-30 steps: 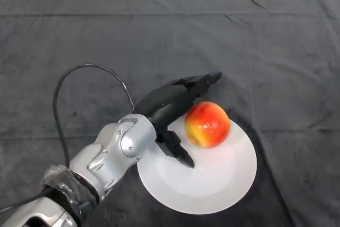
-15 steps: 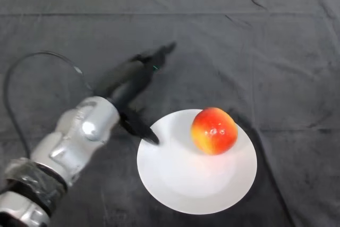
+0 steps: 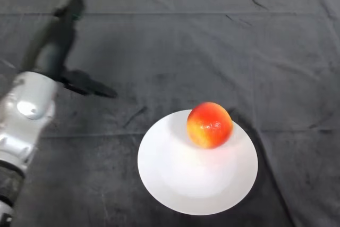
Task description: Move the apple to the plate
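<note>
Hand (image 3: 56, 51) now far left, well apart from apple (image 3: 209, 125), fingers straight, holding nothing; I have withdrawn. Apple rests on plate (image 3: 175, 184), upper part. Task looks complete.

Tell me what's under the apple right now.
The apple sits on the white plate, toward its far edge. The plate lies on the dark cloth; the spot beneath the apple is hidden.

looks like a lab test bench — table (image 3: 175, 35) draped in dark cloth (image 3: 276, 67), pale wall strip at far edge.
</note>
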